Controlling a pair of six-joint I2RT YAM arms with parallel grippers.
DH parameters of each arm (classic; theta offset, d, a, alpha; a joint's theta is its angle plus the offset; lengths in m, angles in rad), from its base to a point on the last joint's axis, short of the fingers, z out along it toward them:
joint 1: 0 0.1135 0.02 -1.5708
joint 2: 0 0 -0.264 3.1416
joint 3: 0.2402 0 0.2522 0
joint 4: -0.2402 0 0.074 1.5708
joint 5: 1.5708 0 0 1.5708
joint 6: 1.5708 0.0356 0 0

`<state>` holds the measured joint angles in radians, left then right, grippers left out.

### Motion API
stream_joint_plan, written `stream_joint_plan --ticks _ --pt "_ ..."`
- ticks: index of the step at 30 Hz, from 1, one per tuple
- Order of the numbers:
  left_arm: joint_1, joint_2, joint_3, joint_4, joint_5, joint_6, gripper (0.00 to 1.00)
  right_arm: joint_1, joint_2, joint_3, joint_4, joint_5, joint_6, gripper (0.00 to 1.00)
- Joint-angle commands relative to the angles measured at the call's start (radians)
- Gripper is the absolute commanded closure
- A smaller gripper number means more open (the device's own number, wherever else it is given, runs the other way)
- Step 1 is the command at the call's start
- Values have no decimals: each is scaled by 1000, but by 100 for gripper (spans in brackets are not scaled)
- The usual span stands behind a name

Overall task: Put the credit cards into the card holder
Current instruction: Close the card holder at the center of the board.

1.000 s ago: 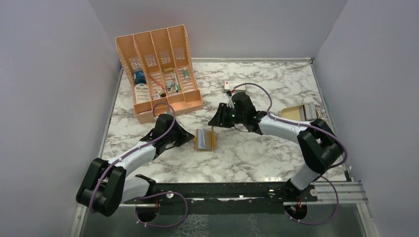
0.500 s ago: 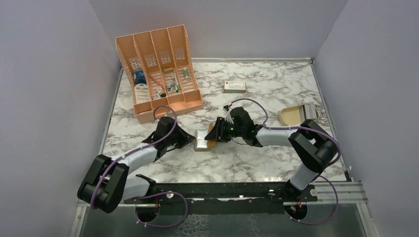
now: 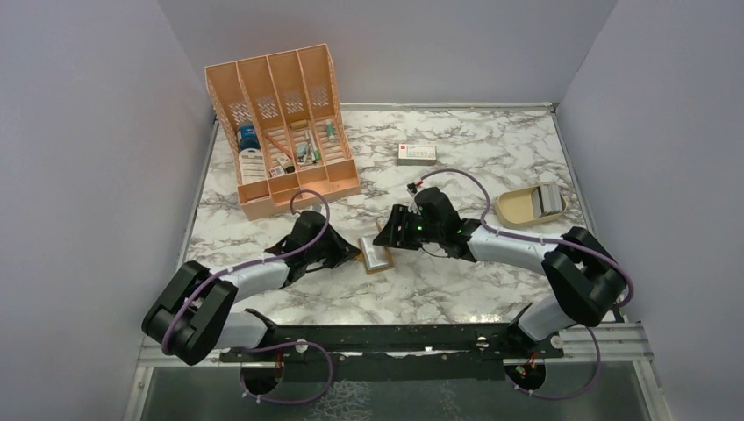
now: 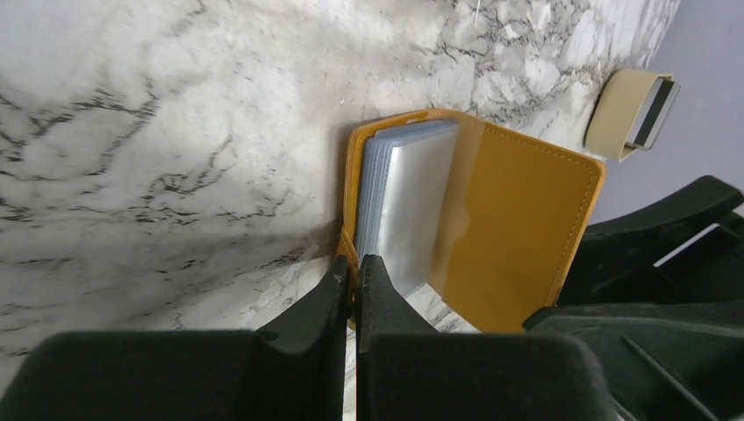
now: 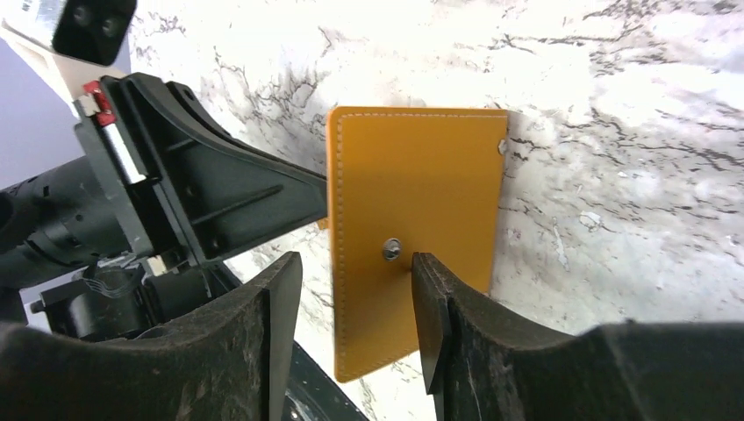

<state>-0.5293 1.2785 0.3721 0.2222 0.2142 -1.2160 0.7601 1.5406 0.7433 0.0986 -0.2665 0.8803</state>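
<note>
The card holder (image 3: 378,254) lies mid-table, half open, and now sits slightly further right than one second earlier, when its right leaf was already partly raised. Its right leaf is now raised and tilted over the pocket leaf, outer face and stud (image 5: 392,250) turned toward the right wrist camera. The grey-blue pocket stack has a shiny, silvery top; whether a card is seated in a pocket there cannot be told. The fold, which is the long axis, runs roughly from the near side of the table (image 3: 456,289) toward the far side. The free edge of the pocket leaf points left. At that left edge, the left gripper (image 4: 355,276) has its jaws pressed together on the orange cover, pinning the holder. Over the raised leaf, the right gripper (image 5: 355,260) has arrived from further back and its jaws have just spread; they stand apart astride the stud, holding nothing. Judgement: no card is being delivered at this moment, and this arm is working at the holder's cover. Well to the right of the holder, a tan dish (image 3: 518,209) keeps the cards (image 3: 549,197). A white box (image 3: 416,153) lies behind the holder, and an orange organiser (image 3: 281,132) stands behind and to its left.
</note>
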Motion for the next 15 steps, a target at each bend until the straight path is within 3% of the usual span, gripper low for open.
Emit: stream_joint_plan --ticks 1,4,9,15 --pt "-39 35 38 75 -13 -29 100 6 -56 24 -94 85 -60 49" --pt "-52 53 53 86 -17 -20 100 7 -59 23 -104 76 -70 51" --pt "-55 67 64 89 -10 9 100 7 -53 -5 -24 9 -67 66" --pt "-55 44 63 98 -1 43 92 7 -5 -10 7 -3 -69 65"
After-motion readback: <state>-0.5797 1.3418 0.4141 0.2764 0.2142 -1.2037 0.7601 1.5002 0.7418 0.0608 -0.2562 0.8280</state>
